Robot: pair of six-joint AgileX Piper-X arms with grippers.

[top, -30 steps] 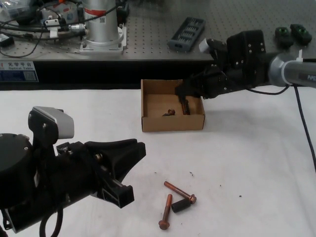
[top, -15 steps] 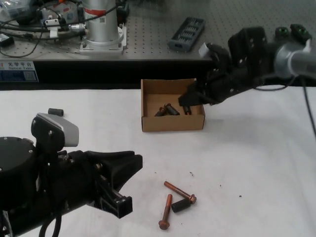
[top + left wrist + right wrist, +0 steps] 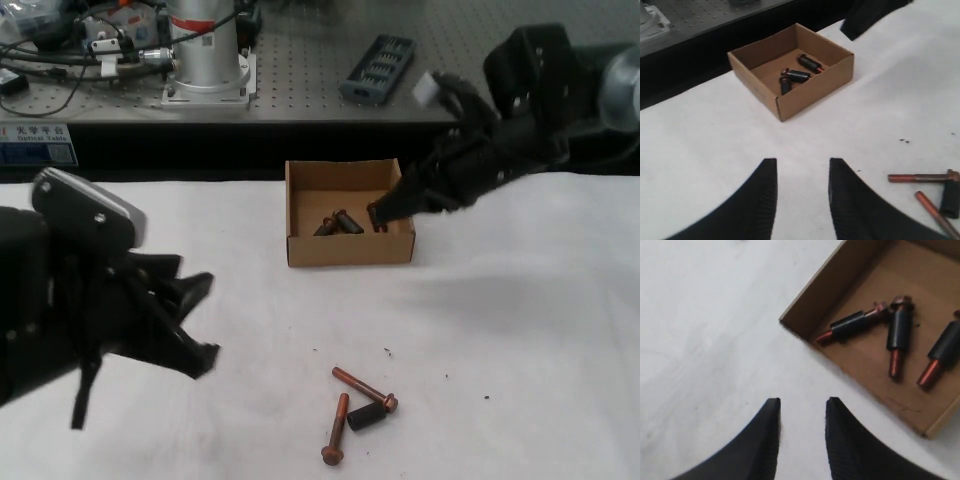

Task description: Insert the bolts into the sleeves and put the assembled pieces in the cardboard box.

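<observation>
1. Right wrist view: three assembled pieces lie in the box.
2. I log two bolts and one sleeve loose on the table, not yet joined.
3. Left tool and right tool both gape about halfway, empty.

A lab — behind the white-covered bench runs a metal breadboard table with its grid of mounting holes. On it stand a bolted metal column, tangled cables and a black rack.
</observation>
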